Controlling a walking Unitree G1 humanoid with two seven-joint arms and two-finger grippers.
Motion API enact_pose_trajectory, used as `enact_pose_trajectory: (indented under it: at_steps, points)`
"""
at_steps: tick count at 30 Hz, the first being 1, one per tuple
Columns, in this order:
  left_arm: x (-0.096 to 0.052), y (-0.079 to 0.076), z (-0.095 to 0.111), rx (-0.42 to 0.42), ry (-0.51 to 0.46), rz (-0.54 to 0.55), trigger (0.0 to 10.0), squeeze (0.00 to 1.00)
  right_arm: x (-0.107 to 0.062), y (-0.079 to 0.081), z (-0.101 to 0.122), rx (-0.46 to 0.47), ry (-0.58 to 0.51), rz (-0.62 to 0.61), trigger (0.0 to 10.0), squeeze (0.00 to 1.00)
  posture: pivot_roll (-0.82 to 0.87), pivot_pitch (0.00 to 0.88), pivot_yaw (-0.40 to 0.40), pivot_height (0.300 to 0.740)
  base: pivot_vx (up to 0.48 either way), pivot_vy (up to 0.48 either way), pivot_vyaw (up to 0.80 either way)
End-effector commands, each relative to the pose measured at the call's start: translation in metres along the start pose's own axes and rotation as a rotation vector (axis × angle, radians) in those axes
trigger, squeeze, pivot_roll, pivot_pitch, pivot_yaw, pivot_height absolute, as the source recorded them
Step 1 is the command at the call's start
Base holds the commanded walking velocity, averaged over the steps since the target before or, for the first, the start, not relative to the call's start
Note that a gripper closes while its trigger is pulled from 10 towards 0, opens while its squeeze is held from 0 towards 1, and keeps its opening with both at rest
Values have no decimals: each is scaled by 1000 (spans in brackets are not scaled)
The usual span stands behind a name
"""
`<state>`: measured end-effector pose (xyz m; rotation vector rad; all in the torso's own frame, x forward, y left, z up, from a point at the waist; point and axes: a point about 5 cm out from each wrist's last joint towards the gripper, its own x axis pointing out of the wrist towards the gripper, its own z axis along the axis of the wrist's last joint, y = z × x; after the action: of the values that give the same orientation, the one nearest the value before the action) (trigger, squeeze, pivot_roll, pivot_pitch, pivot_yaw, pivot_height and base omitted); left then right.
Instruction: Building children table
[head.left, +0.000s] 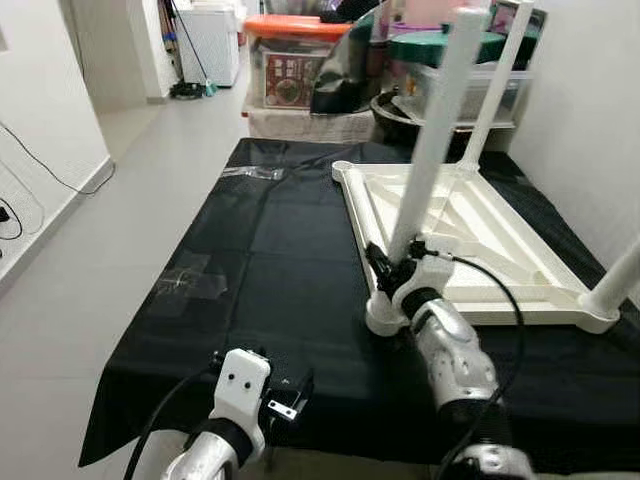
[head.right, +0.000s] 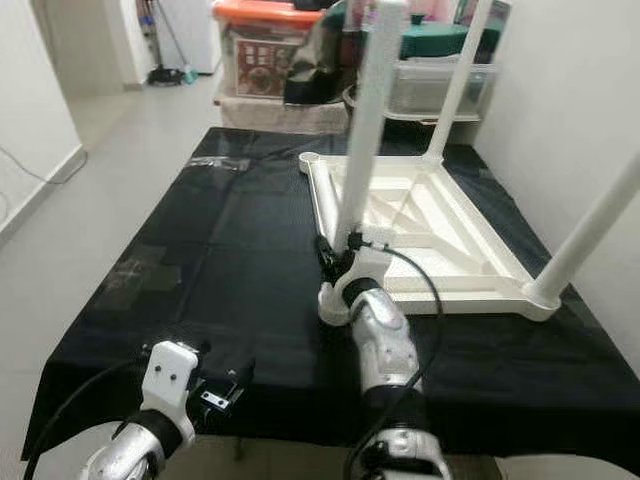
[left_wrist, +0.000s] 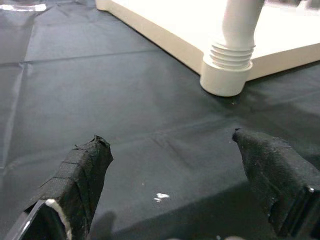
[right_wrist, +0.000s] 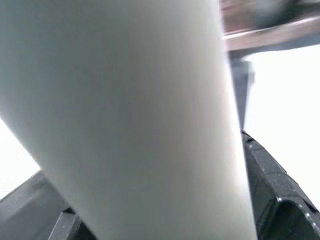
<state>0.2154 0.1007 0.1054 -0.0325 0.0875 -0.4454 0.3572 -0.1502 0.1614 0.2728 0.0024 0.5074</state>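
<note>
A white children's table lies upside down on a black cloth. Its near-left leg stands upright in the corner socket, threads showing at the base. My right gripper is shut on this leg low down, just above the socket; the leg sits between its fingers. Two more legs stand at the far right corner and the near right corner. The far-left socket holds no leg. My left gripper hovers open over the cloth's front edge, holding nothing.
Storage boxes, one with an orange lid, and a dark bowl crowd the far end of the cloth. A white wall runs close along the right. Clear tape patches lie on the cloth. Bare floor stretches away to the left.
</note>
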Motion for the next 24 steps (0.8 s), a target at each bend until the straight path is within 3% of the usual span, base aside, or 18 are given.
enact_pose_trajectory:
  at_steps: [1,2,3,4,5,7,12,16,17,21,23,24]
  points:
    - [1,0,-4,-4,17,-3,10000,0,4,15,-1,48,61,262,10000,0,137,0,-62,740,0,0,0]
    - [2,0,-4,-3,17,-3,10000,0,1,16,3,55,92,375,10000,0,137,0,-62,740,0,0,0]
    - [2,0,-4,-3,17,-3,10000,0,1,16,3,55,92,375,10000,0,137,0,-62,740,0,0,0]
    - [2,0,-4,-3,17,-3,10000,0,-3,20,6,51,126,515,10000,0,139,0,-64,740,0,0,0]
    - [2,0,-4,-3,17,-3,10000,0,-3,20,6,51,126,515,10000,0,139,0,-64,740,0,0,0]
    - [2,1,-4,1,15,1,10000,0,-6,31,7,-12,216,739,10000,0,146,0,-69,740,0,0,0]
    - [3,1,-4,4,12,5,10000,0,0,42,2,-89,314,910,10000,0,152,0,-71,740,0,0,0]
    - [2,1,-4,4,12,5,10000,0,2,45,-1,-122,342,951,10000,0,151,0,-70,740,0,0,0]
    - [2,1,-3,3,11,3,10000,0,7,52,-8,-192,371,980,0,0,153,0,-69,740,0,0,0]
    - [2,0,-3,3,4,-1,10000,0,12,54,-11,-212,350,922,0,0,152,0,-69,740,0,0,0]
    - [0,-2,1,6,-27,-12,10000,0,17,48,-13,-230,292,754,0,0,147,0,-71,740,0,0,0]
    - [0,-2,1,6,-27,-12,10000,0,17,48,-13,-230,292,754,0,0,147,0,-71,740,0,0,0]
